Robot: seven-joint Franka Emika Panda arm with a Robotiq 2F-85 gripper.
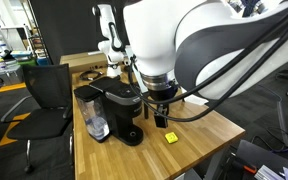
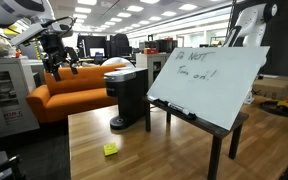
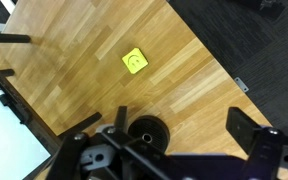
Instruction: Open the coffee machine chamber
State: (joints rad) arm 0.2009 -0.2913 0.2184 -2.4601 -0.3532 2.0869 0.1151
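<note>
Plainly the jaws stand wide open with nothing between them. In the wrist view the two dark fingers sit far apart along the bottom edge, and in an exterior view the fingers splay downward in free air. They hang in front of the coffee machine, clear of it and above the bench, with the tips at about the level of the machine's head. Between the fingers the wrist view looks down on a round black disc. It is probably the machine's drip base, though the dark shapes around it are too cropped to be sure.

The coffee machine stands upright on the bench, with its clear water tank on the side away from the jaws. The chamber, the glossy rounded head on top, lies down flush with the body in both exterior views. No gap shows under it.

A small yellow note lies flat on the bare wood near the drip base, not touching it; the wrist view shows the note ahead of the fingers. A whiteboard with handwriting leans on its easel just beside the machine. A black office chair stands off the bench on the tank side, and an orange sofa sits beyond the bench.
</note>
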